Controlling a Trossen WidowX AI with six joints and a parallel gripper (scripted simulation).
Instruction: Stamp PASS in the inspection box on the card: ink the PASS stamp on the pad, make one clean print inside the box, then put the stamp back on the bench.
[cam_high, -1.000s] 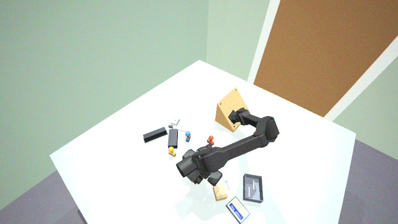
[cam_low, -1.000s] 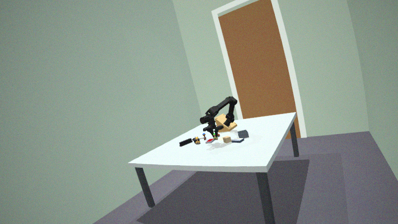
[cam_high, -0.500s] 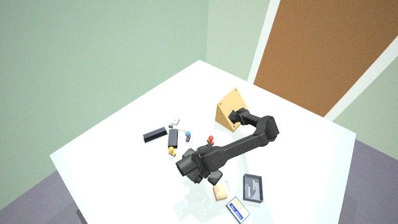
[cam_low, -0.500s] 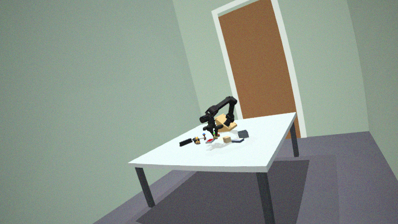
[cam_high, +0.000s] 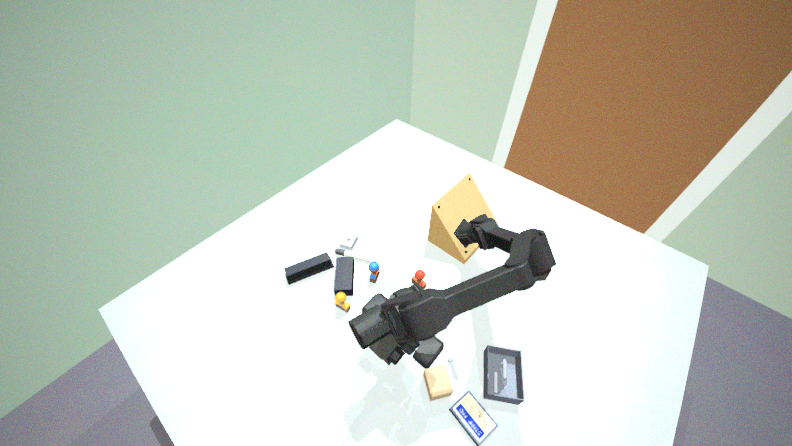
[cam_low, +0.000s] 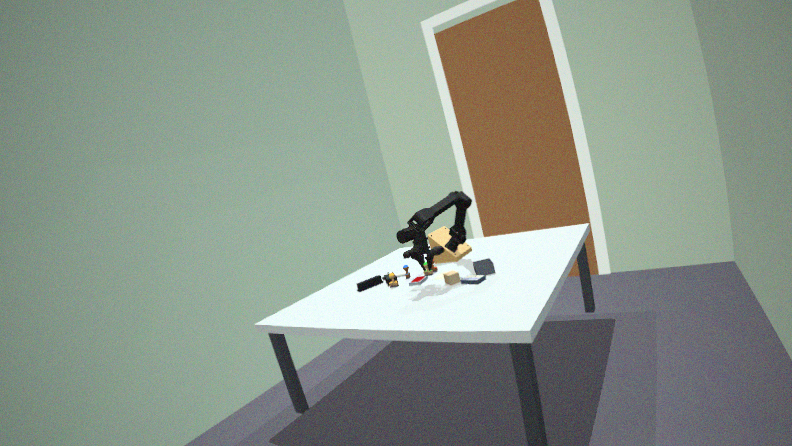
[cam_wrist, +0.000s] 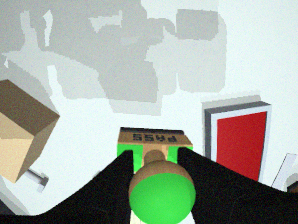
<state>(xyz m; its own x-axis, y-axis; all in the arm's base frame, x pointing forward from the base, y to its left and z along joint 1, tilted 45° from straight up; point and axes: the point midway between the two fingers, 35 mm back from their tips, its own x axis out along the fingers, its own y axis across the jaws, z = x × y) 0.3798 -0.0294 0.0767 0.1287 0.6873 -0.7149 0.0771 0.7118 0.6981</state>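
My gripper (cam_low: 427, 268) (cam_wrist: 154, 156) is shut on the PASS stamp (cam_low: 426, 264) (cam_wrist: 162, 197), which has a green round knob and a wooden base with PASS lettering. The stamp is held between both fingertips; its underside is hidden, and I cannot tell its exact height over the table. The red ink pad (cam_low: 417, 280) (cam_wrist: 241, 145) lies open in a grey case, to the right of the stamp in the wrist view. Pale patches show beside the knob at the bottom of the wrist view; I cannot tell if they are the card. The inspection box is not visible.
A wooden block (cam_high: 437, 383) (cam_low: 451, 278) (cam_wrist: 25, 135) stands near the gripper. A STAMP PAD lid (cam_high: 473, 418) and a dark tray (cam_high: 503, 400) lie beyond it. Blue (cam_high: 374, 267), red (cam_high: 420, 274) and yellow (cam_high: 340, 298) knobbed stamps, black bars (cam_high: 308, 268) and a wooden wedge (cam_high: 462, 210) stand around.
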